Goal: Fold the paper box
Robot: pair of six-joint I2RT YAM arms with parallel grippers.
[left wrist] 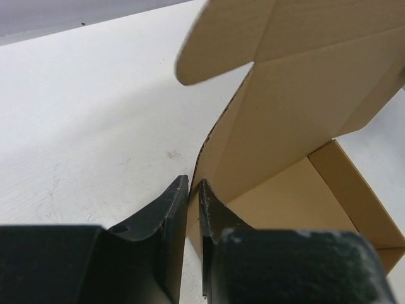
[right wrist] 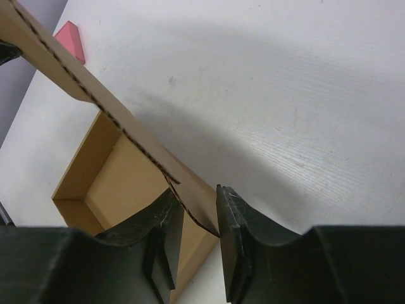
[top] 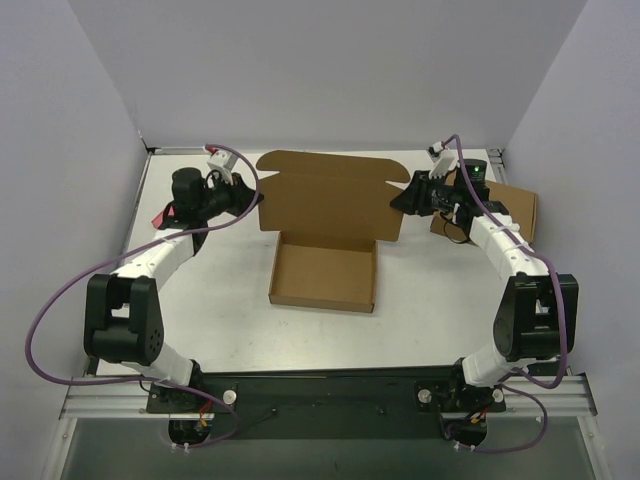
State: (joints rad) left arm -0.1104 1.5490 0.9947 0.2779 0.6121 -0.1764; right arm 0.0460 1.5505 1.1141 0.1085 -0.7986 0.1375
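Hidden items: the second box (top: 515,205) lies behind the right arm, which covers its near left part. The pink block (right wrist: 71,39) shows clearly only in the right wrist view, on the table (top: 200,300) beyond the box's far end. Each wrist view cuts off its own finger bases at the bottom edge. Arm pose: both arms reach forward from their bases and bend inward toward the middle of the table. The left gripper (top: 252,197) meets the left edge of the lid (top: 325,200), and the right gripper (top: 398,198) meets the right edge. In the left wrist view the fingers (left wrist: 171,209) stand almost together, with only a thin slot between them. The lid's side edge runs down into that slot, so the cardboard is pinched. In the right wrist view the fingers (right wrist: 234,215) are drawn partway in, with a clear gap. The lid's perforated edge crosses that gap, but whether both pads press on it cannot be told. Containers: the box (top: 323,230) sits at the centre of the table, partly formed. Its tray (top: 323,278) has four raised walls and shows a bare brown floor. The lid rises from the tray's far wall, with rounded flaps at its outer corners.
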